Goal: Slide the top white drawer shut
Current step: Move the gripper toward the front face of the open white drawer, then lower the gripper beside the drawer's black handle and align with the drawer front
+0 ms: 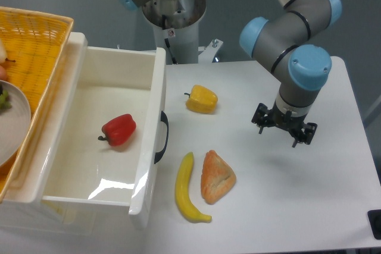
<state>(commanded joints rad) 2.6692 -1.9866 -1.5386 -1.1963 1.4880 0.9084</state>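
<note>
The top white drawer (152, 141) stands pulled far out to the right of its cabinet, glossy inside, with a black curved handle (162, 137) on its front. A red pepper (118, 129) lies inside it. My gripper (284, 129) hangs over the table well to the right of the drawer front, pointing down, nothing between its fingers. Its fingers stand wide apart.
A yellow pepper (202, 99), a banana (186, 188) and a pastry (216, 175) lie on the white table (309, 206) between the drawer front and my gripper. A yellow woven basket (30, 52) with a plate (12, 124) sits on the cabinet at left.
</note>
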